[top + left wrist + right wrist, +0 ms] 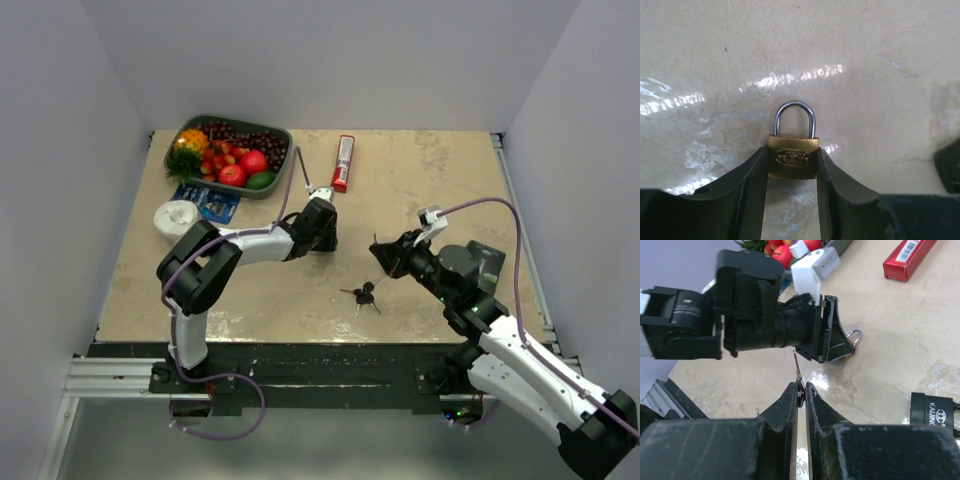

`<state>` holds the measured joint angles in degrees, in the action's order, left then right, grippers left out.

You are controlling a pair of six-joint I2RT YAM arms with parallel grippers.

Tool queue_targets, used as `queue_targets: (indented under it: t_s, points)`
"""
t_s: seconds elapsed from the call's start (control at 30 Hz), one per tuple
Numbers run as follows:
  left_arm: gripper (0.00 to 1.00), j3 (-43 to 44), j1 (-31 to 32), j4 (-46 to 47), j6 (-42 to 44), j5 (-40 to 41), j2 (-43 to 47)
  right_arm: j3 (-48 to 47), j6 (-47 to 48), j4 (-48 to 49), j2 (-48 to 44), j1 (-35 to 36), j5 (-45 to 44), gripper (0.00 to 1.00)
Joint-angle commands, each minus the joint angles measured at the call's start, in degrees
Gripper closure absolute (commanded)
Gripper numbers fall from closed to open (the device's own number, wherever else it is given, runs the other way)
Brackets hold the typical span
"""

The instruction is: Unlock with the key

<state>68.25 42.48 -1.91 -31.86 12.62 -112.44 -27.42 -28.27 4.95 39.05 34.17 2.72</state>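
A small brass padlock [792, 156] with a silver shackle lies flat on the beige table, and my left gripper [792, 154] is shut on its body from both sides. In the top view that left gripper [322, 238] sits mid-table. My right gripper [800, 388] is shut on a small key [797, 367]; its thin silver blade sticks up from the fingertips, a short gap away from the left gripper. The padlock's shackle [856, 335] peeks out beyond those fingers. A bunch of keys with black heads [363, 296] lies on the table below my right gripper [385, 254].
A black key head lies at the right wrist view's right edge. At the back left stand a green tray of fruit [175, 150], a blue packet [208, 202] and a white round thing [177, 216]. A red box [343, 163] lies at the back middle.
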Motion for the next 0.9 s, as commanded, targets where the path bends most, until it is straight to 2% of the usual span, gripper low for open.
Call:
queue_targets:
  t_s: [0.0,0.23,0.33,0.47,0.87]
  points:
    - [1.00,-7.77,-1.43,10.24,-11.90,-9.71,5.91,1.32,-0.12,6.91,4.10,1.07,1.76,1.00]
    - [1.00,-17.43,-1.87,24.81,-23.06,-8.84,17.58,2.19,-1.61,12.97,11.31,7.39,-0.34,1.00]
    - [1.00,-22.80,-1.87,29.93,-26.85,-7.79,21.55,3.68,-5.63,16.66,14.91,8.72,0.70,1.00]
    - [1.00,-26.66,-1.78,31.62,-29.14,-6.74,24.64,4.83,-7.59,21.76,19.48,8.63,1.67,1.00]
    - [1.00,-29.22,-0.12,33.99,-29.58,-9.28,27.45,1.14,-6.36,21.94,28.54,8.72,1.32,1.00]
